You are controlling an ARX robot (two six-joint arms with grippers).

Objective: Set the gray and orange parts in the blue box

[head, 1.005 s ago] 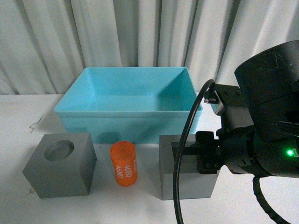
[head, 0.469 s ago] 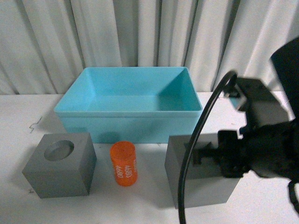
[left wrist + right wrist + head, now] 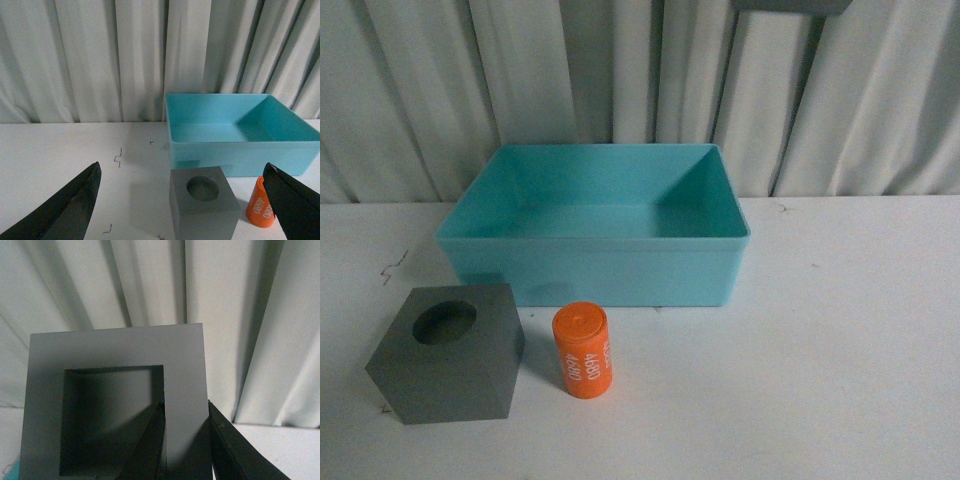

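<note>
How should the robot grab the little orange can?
Pinch the orange cylinder across its round sides, near the top, coming straight down from above. It stands upright, and there is a gap between it and the cube beside it and the box behind it, so fingers should fit on either side.

The right claw (image 3: 186, 440) has climbed out of the front view; the gray cube with the square recess (image 3: 120, 347) has left the worktop (image 3: 840, 350) with it, one wall pinched between the claw's fingers.
</note>
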